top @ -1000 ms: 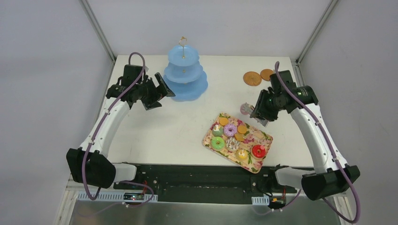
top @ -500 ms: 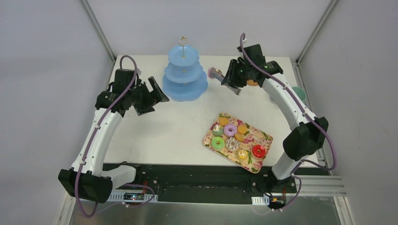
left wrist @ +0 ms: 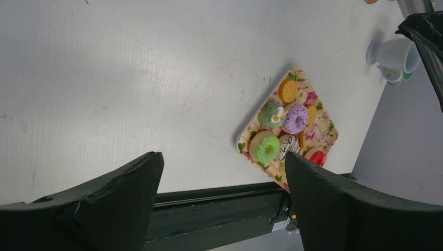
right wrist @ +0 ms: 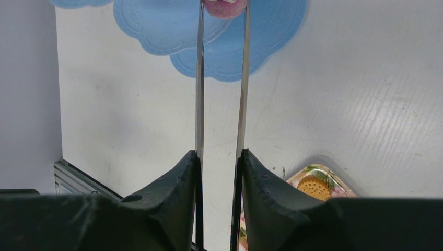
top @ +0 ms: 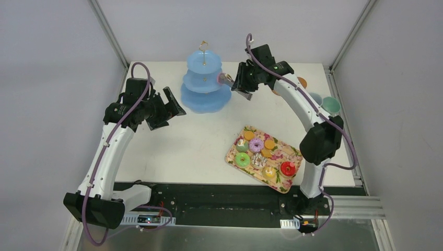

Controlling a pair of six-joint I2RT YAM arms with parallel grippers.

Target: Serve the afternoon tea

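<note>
White tabletop between grey walls carries a blue three-tier stand (top: 206, 86) at the back and a flowered tray (top: 298, 152) toward the front. The right gripper (right wrist: 219, 157) is clamped on a pair of metal tongs (right wrist: 243, 78), and the blades pinch a pink sweet (right wrist: 224, 6) at their tip. That sweet hangs at the right side of the stand, over the blue tiers; which tier it sits above I cannot tell, and it does not look set down yet. The left gripper (top: 170, 106) hovers just left of the stand with its fingers spread wide and nothing between them.

I judge the serving to be at its very start. No sweet shows resting on the stand, while the tray holds nearly everything: a green donut (top: 242, 159), a purple donut (top: 256, 145), a red donut (top: 288, 168), orange biscuits (top: 269, 143) and several more pieces. Two cups (top: 323, 102) stand at the right edge, well apart from the tray, untouched
</note>
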